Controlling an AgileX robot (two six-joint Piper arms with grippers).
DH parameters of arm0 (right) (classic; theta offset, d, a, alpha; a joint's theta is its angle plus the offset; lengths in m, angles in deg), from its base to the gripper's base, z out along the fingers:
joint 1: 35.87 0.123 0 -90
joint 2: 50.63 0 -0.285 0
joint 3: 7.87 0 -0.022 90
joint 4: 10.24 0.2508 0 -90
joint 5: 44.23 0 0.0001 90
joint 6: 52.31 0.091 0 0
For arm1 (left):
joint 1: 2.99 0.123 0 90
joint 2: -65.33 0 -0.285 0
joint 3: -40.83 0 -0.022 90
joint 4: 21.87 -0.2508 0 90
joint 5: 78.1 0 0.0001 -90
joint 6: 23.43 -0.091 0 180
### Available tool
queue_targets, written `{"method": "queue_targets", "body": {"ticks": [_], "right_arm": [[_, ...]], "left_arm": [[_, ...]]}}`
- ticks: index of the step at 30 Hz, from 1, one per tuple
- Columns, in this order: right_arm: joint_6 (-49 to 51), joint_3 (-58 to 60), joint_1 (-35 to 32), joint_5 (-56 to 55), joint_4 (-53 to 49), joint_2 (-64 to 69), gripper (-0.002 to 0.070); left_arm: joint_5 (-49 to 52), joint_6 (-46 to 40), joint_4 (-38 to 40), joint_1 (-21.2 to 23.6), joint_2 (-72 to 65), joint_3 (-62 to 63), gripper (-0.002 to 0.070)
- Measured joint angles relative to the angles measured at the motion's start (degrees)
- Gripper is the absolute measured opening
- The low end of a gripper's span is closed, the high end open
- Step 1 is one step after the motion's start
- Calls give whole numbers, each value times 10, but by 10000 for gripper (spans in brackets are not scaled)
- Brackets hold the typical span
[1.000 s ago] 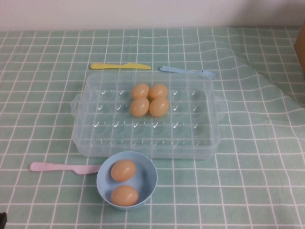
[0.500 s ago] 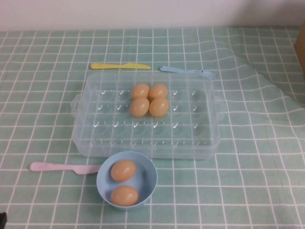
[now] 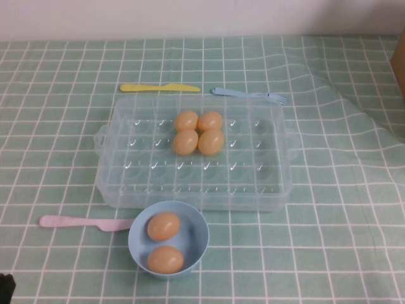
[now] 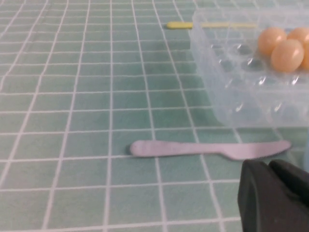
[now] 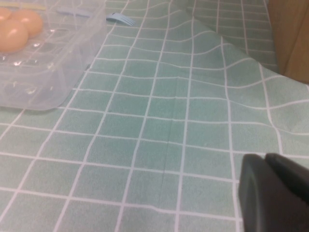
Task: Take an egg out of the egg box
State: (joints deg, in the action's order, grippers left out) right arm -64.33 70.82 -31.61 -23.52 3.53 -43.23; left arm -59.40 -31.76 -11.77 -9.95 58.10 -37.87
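Observation:
The clear egg box [image 3: 145, 166] stands mid-table with several tan-orange eggs [image 3: 198, 132] clustered in its far middle dimples. Two more eggs [image 3: 164, 226] lie in a light-blue bowl [image 3: 197, 223] just in front of the box. My left gripper [image 4: 268, 166] is shut and empty, low over the cloth near the table's front left; only a dark bit of it shows in the high view [image 3: 5, 288]. Its view shows the box [image 4: 241, 99] and eggs [image 4: 287, 54] ahead. My right gripper [image 5: 264, 159] is shut and empty, off to the box's right side [image 5: 43, 72], outside the high view.
A pink plastic knife [image 3: 82, 222] lies left of the bowl. A yellow knife [image 3: 159, 88] and a blue fork [image 3: 248, 95] lie behind the box. The checked cloth is wrinkled at the right [image 3: 354, 107]. A brown object [image 3: 400, 60] stands at the right edge.
The dark bit of my left gripper at the high view's bottom-left corner has grown slightly. The eggs, box and bowl have not moved.

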Motion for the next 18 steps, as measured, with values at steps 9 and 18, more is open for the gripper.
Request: {"method": "queue_targets", "body": {"ticks": [9, 18], "right_arm": [[0, 0, 0, 0, 0, 0, -17], [0, 0, 0, 0, 0, 0, -17]], "left_arm": [[-76, 107, 184, 0, 0, 0, -5], [-108, 105, 178, 0, 0, 0, -5]]}}
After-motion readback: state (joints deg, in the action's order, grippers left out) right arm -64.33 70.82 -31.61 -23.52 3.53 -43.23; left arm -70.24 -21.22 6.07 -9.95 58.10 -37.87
